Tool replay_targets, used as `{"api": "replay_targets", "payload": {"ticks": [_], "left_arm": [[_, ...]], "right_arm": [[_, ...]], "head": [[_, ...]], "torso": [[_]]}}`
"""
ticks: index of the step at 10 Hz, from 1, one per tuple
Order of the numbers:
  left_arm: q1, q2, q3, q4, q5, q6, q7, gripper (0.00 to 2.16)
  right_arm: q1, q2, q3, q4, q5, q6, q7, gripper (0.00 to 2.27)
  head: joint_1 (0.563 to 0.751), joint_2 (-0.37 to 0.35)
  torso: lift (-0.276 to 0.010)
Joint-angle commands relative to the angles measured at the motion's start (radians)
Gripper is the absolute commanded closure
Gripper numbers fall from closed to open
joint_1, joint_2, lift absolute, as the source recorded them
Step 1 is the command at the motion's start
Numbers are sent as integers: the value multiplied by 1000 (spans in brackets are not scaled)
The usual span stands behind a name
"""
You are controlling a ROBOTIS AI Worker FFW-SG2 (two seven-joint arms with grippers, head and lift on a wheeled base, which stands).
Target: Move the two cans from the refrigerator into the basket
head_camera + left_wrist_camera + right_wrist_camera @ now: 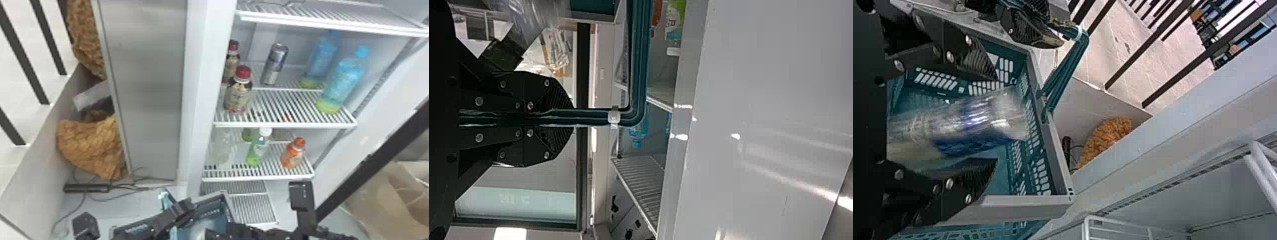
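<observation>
- Right pincer [220,234]: it hangs over the basket [1023,204], released, its two black fingers standing wide apart.
- First can [973,122], silver and blue: it shows blurred between the spread fingers of the right pincer [990,120], lying on its side relative to them or nearly in line with them, within the basket's walls. Whether it touches a finger or the basket's bottom, I cannot tell.
- Left pincer [187,209]: clenched, grasping the basket's teal handle [636,60], with the two fingers pressed on it from either side.
- The basket, teal with a grey rim, is beneath and around the space under the right pincer, its handle raised to the left one.
- Lower shelf of the refrigerator [207,95], beyond and above the right pincer: a green bottle with a white cap [258,148] and, to its right, an orange bottle [293,153].
- Second can [274,65], silver: well apart from both pincers, ahead and higher up, upright on the shelf above. Two red-capped bottles [238,92] are to its left, two blue bottles [343,79] to its right.
- Off to the left of the left pincer, past the refrigerator's side: a brown, rough-textured bundle [92,146], with a black power strip [86,188] and loose cables near it.
</observation>
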Motion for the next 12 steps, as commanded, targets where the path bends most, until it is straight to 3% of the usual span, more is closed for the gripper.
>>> {"api": "replay_targets", "payload": {"ticks": [1, 4, 8, 12], "left_arm": [[0, 0, 0, 0, 0, 0, 0, 1191], [-2, 0, 0, 0, 2, 0, 0, 1191], [-5, 0, 2, 0, 2, -2, -2, 1191], [-7, 2, 2, 0, 2, -5, -2, 1191]], "right_arm": [[-2, 0, -1, -7, 3, -20, -1, 386], [22, 1, -57, -51, 19, -202, -2, 378], [71, 12, -145, -134, 69, -430, -39, 375], [64, 24, -241, -31, 73, -675, -44, 317]], "head": [[695, -190], [695, -199], [695, -268], [695, -350]], "torso": [[-31], [-31], [-31], [-31]]}}
